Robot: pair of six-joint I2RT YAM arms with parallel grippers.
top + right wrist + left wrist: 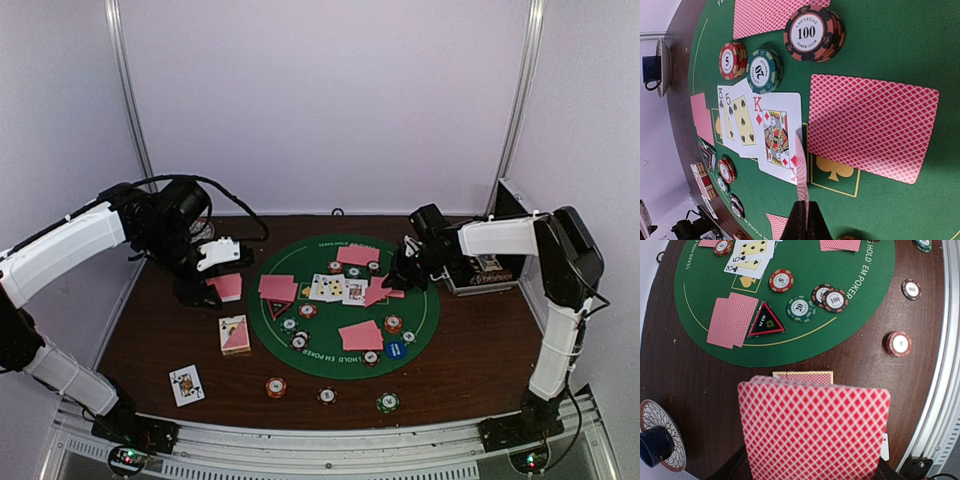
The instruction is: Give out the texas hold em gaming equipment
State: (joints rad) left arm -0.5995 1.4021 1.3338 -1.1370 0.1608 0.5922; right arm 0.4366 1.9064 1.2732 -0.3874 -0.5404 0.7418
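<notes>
A round green poker mat (pixel 330 345) holds red-backed playing cards (pixel 360 335), face-up cards (pixel 337 288), striped chips (pixel 393 324), a red triangle (pixel 766 321) and a blue disc (pixel 395 350). My left gripper (pixel 205 293) is off the mat's left edge, holding a few red-backed cards (pixel 812 427) that hide its fingertips. My right gripper (pixel 806 206) is low over the mat's right half, shut on one red-backed card (pixel 801 170) seen edge-on, beside the face-up 3, 5 and king (pixel 775 132) and a face-down card (pixel 870 125).
A card box (pixel 234 334) and a lone face-up card (pixel 186 384) lie on the brown table at front left. Three loose chips (pixel 327 395) lie near the front edge. A cup on a patterned plate (pixel 657 442) is at the left; a chip case (pixel 485 268) at the right.
</notes>
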